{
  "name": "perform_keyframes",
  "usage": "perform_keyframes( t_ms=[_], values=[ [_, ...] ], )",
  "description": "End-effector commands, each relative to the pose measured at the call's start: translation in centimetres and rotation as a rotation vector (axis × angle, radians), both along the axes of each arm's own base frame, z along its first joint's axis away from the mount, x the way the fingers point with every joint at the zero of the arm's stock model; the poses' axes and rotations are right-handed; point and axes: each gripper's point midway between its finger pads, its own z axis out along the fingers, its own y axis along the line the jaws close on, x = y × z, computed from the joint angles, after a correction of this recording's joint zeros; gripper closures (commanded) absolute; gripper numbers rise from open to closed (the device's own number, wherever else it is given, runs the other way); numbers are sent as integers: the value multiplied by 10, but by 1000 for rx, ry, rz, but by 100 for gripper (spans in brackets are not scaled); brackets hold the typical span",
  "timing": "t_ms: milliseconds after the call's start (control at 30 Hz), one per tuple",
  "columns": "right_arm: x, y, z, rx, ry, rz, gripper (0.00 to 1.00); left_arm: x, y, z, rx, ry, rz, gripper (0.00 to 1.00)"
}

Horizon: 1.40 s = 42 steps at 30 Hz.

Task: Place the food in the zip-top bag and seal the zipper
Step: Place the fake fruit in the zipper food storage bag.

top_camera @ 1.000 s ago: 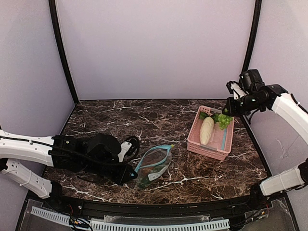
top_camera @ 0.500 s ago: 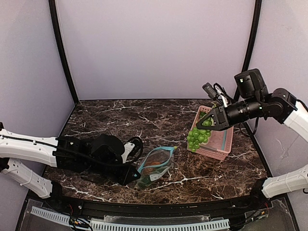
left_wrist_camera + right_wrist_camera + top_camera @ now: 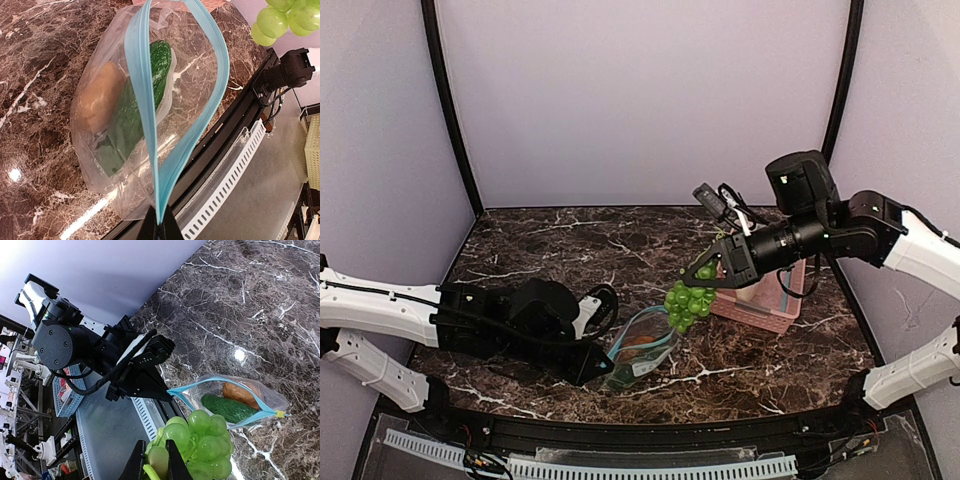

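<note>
The clear zip-top bag (image 3: 642,345) lies on the marble table, its teal zipper (image 3: 145,100) gaping open. Inside are a brown-orange lump (image 3: 97,97) and a dark green cucumber-like piece (image 3: 152,75). My left gripper (image 3: 592,364) is shut on the near end of the zipper, as the left wrist view (image 3: 160,226) shows. My right gripper (image 3: 708,274) is shut on a bunch of light green toy grapes (image 3: 686,301) and holds it in the air just above the far end of the bag's mouth. In the right wrist view the grapes (image 3: 205,437) hang over the bag (image 3: 235,400).
A pink basket (image 3: 760,310) stands at the right, partly hidden behind my right arm. The table's black front rail (image 3: 240,125) runs close to the bag and my left gripper. Purple walls close off the back and sides.
My right gripper picked the green grapes out of the pink basket and carried them left and down to above the bag's mouth. My left gripper has kept hold of the zipper end.
</note>
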Motion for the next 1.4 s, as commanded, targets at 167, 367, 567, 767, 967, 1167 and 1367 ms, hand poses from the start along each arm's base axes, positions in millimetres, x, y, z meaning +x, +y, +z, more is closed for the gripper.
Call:
perform_keyframes(
  t_ms=[167, 367, 567, 767, 967, 1167, 1367],
  values=[
    [-4, 34, 4, 66, -22, 35, 100, 1, 0, 2, -6, -3, -4, 99],
    [-4, 38, -10, 43, -2, 40, 100, 1, -1, 2, -11, -4, -4, 99],
    [-3, 41, -37, -13, 33, 41, 100, 0, -4, 0, -13, 3, -10, 99],
    [3, 48, -53, -44, 49, 26, 100, 0, -4, -2, -15, 11, -7, 99],
    [10, 57, -73, -90, 86, 8, 100, -1, -4, -3, -13, 14, -9, 99],
    [24, 61, -83, -107, 86, -57, 100, -1, -4, -4, -10, 14, -12, 99],
    [37, 61, -93, -106, 96, -155, 100, -1, -5, -6, -6, 16, -12, 99]
  ],
)
